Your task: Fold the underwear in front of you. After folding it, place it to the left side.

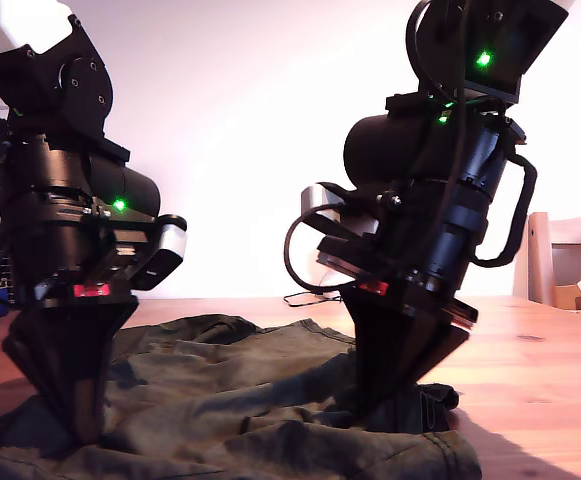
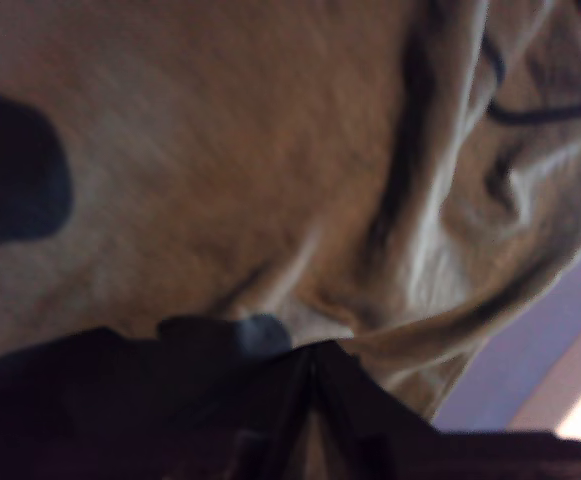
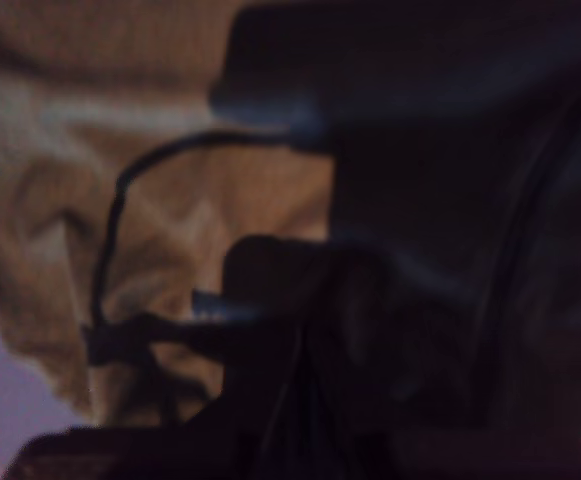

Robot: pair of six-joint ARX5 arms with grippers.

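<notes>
Underwear (image 1: 240, 400) crumpled on desk (image 1: 540, 370), long axis across the exterior view. Both grippers planted in cloth at opposite ends. First gripper (image 2: 310, 360) pinched together on a fold; second gripper's state unclear.

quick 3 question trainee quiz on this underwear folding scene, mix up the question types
1. True or false: both arms' grippers are down at the underwear.
2. Multiple choice: the underwear lies on a) a metal tray b) a wooden table c) a carpet.
3. Fill in: the garment is spread out and ____, not yet neatly folded.

Key: 1 true. 2 b. 3 rumpled.
</notes>
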